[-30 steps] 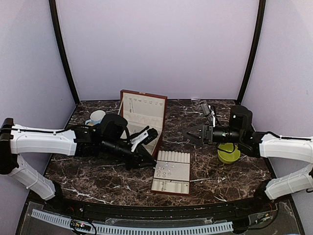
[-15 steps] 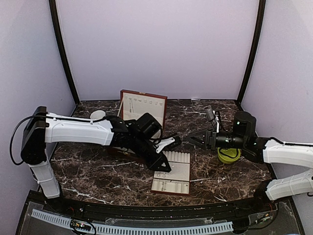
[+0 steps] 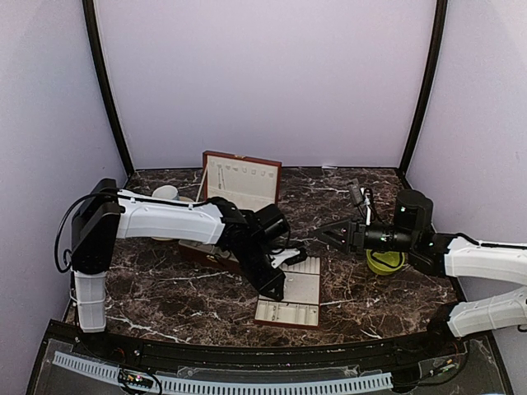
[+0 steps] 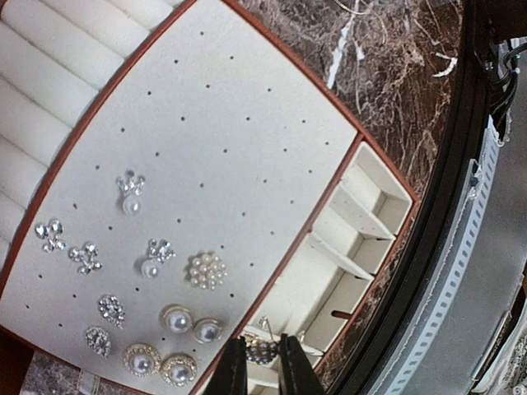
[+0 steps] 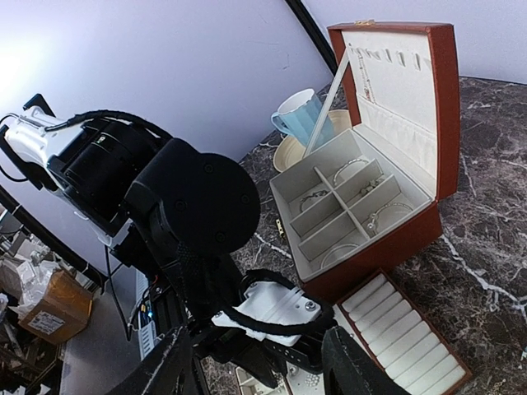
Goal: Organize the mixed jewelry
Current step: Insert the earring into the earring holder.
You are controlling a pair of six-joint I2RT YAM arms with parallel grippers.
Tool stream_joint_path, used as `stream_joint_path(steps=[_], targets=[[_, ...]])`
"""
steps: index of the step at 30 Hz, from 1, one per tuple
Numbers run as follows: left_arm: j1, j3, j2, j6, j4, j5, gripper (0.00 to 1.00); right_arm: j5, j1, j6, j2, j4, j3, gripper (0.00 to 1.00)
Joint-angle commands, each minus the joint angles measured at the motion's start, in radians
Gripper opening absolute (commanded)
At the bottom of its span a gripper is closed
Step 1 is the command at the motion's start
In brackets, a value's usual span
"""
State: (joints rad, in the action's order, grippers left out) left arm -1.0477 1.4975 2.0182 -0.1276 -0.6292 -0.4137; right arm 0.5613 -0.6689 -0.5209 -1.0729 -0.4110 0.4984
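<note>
left wrist: left gripper (image 4: 262, 362) pinches a glittery round stud (image 4: 263, 351); right gripper (image 5: 258, 333) part open

Robotics lab test booth indicated: a marble-patterned table (image 3: 156, 300) is enclosed by a plain lilac backdrop (image 3: 263, 74); a cable track (image 3: 222, 384) is fitted along the near edge; a cardboard box (image 5: 37, 309) is seen outside.

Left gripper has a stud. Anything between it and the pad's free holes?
Nothing visible. The stud, apparently pinched in the left gripper, hangs over the tray's small compartments; the perforated pad alongside is bare beyond the seated studs in one corner.
</note>
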Motion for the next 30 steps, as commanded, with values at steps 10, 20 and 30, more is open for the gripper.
stream_joint_path(steps=[10,20,30], targets=[[-0.003,0.049,0.007,-0.034,-0.038,0.044,0.12,-0.013,0.002,0.006,-0.010,-0.051,-0.010,0.55],[-0.003,0.064,0.026,-0.031,-0.038,0.045,0.12,-0.017,0.002,0.001,-0.001,-0.052,-0.017,0.55],[-0.003,0.069,0.045,-0.039,-0.035,0.044,0.12,-0.030,0.002,-0.003,0.014,-0.049,-0.021,0.55]])
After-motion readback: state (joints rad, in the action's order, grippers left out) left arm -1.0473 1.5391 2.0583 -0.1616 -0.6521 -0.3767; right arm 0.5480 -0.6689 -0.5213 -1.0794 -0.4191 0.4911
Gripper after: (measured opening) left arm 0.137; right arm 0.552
